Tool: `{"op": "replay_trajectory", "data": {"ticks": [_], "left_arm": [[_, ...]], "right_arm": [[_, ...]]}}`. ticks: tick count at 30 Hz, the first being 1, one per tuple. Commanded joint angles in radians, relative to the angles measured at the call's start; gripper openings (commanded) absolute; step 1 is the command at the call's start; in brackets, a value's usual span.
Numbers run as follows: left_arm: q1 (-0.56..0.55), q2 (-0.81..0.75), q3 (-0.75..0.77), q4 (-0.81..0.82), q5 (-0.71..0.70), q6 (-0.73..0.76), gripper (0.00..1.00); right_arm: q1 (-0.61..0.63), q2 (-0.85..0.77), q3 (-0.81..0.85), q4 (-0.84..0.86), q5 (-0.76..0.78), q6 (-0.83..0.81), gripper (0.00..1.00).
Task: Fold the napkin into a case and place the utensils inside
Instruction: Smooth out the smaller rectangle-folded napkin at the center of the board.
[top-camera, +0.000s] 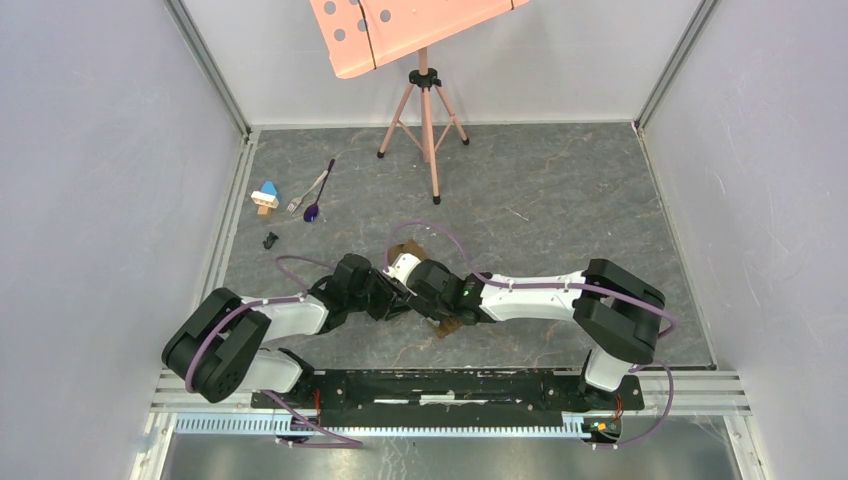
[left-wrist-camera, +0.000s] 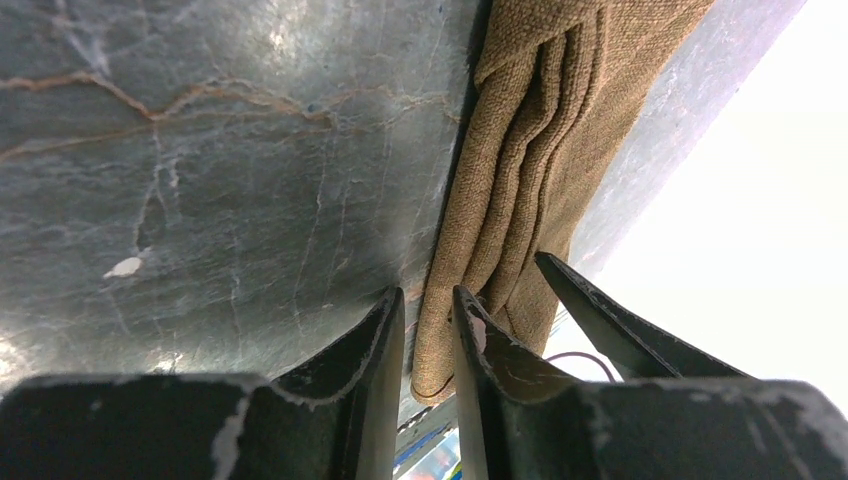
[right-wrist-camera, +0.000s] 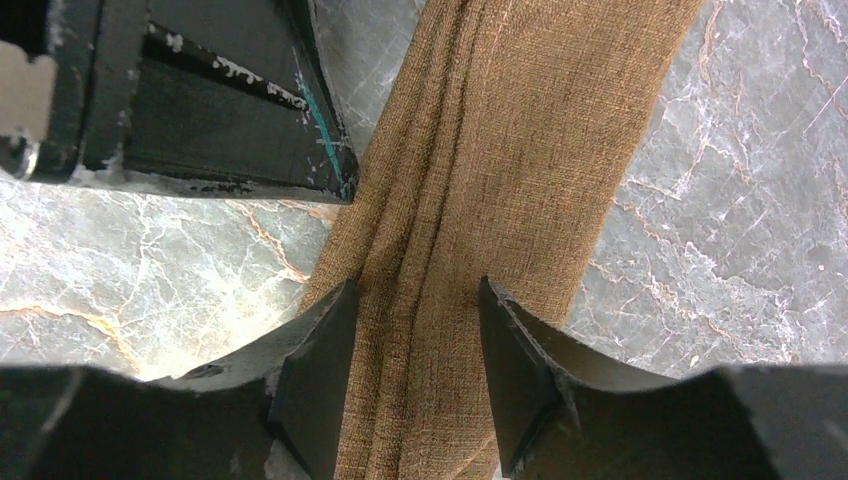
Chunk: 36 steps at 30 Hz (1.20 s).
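Note:
The napkin (left-wrist-camera: 520, 170) is folded into a narrow layered olive-brown strip on the marble table; only its ends (top-camera: 448, 326) show past the arms from above. My left gripper (left-wrist-camera: 428, 312) has its nearly closed fingers at the strip's rolled side edge, not yet pinching it (left-wrist-camera: 385, 345). My right gripper (right-wrist-camera: 415, 305) is open and straddles the strip (right-wrist-camera: 500, 170) from above, with cloth running under both fingertips. The two grippers meet over the napkin (top-camera: 410, 285). The utensils lie far off at the back left: a silver fork (top-camera: 302, 195) and a purple-bowled spoon (top-camera: 316, 203).
A blue, white and tan toy block (top-camera: 265, 196) sits left of the utensils, and a tiny black piece (top-camera: 270, 240) lies nearer. A pink music stand on a tripod (top-camera: 427, 110) is at the back. The right gripper's finger (left-wrist-camera: 600, 312) shows beside the left one.

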Motion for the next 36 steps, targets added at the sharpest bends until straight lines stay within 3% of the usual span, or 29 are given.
{"op": "replay_trajectory", "data": {"ticks": [1, 11, 14, 22, 27, 32, 36], "left_arm": [[-0.011, 0.015, -0.021, 0.003, -0.04, -0.053, 0.31], [-0.011, 0.023, -0.029, 0.003, -0.05, -0.052, 0.31], [-0.016, 0.026, -0.024, 0.003, -0.047, -0.052, 0.31], [-0.029, 0.029, -0.032, 0.003, -0.052, -0.062, 0.28], [-0.047, 0.049, -0.025, 0.008, -0.061, -0.066, 0.27], [-0.055, 0.09, -0.044, 0.067, -0.064, -0.09, 0.19], [-0.061, 0.112, -0.049, 0.096, -0.072, -0.101, 0.14]], "right_arm": [[0.008, 0.012, -0.005, 0.036, 0.002, 0.017, 0.56], [0.021, -0.035, -0.004, 0.03, 0.024, 0.02, 0.61], [0.02, -0.012, -0.006, 0.028, 0.05, 0.023, 0.58], [0.021, 0.017, -0.016, 0.056, 0.074, 0.025, 0.41], [0.021, -0.008, -0.001, 0.044, 0.077, 0.037, 0.21], [0.021, -0.05, 0.013, 0.037, 0.01, 0.071, 0.01], [0.021, -0.058, 0.013, 0.042, -0.042, 0.113, 0.0]]}}
